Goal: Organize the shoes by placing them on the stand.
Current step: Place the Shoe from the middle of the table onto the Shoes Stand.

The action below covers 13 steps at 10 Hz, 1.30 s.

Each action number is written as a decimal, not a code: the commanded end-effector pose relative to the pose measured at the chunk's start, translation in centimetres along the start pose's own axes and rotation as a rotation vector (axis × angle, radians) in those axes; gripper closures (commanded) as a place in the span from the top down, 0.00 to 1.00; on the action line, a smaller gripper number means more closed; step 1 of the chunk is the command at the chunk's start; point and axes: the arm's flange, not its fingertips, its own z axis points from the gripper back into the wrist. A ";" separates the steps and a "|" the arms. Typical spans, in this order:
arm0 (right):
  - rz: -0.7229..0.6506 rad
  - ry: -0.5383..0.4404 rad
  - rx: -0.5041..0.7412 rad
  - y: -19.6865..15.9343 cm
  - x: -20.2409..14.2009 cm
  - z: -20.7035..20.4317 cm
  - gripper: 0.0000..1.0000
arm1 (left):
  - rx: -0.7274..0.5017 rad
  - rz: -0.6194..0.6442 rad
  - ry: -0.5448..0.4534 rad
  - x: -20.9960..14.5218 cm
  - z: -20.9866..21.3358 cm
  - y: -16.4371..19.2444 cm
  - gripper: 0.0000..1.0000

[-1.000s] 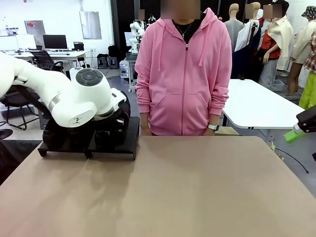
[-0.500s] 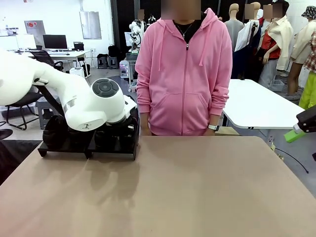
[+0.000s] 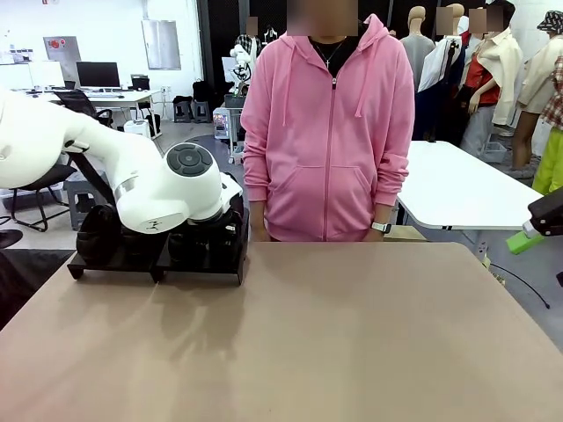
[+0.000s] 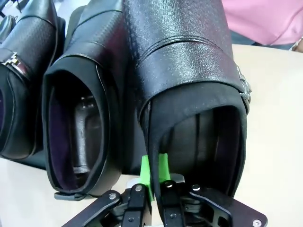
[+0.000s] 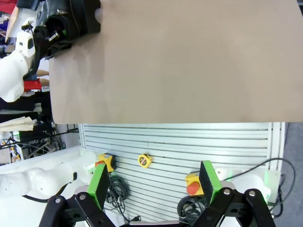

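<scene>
- Left gripper (image 4: 152, 176) had its jaws pinched on the heel collar of the rightmost shoe (image 4: 189, 85): one green pad inside the opening, the other outside the back wall.
- That shoe ran lengthwise straight away from the jaws, toe pointing toward the person (pink hoodie), sitting beside a second shoe (image 4: 83, 94) w/ a third (image 4: 23, 75) further over.
- Front view: the shoes sat on the stand (image 3: 207, 264) at the far-left of the worktop (image 3: 334, 352), under the left arm.
- Right gripper (image 5: 154, 182) hung well off the worktop edge, jaws spread, holding nothing.
- Judgement: left arm was the nearer by far; next needed was prob. a release and a straight pull-back along the shoe's axis.
</scene>
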 end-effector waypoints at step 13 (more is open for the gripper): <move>0.022 0.003 0.029 0.1 0.1 0.3 1.00 | -0.155 0.029 -0.006 -4.6 15.9 0.8 1.00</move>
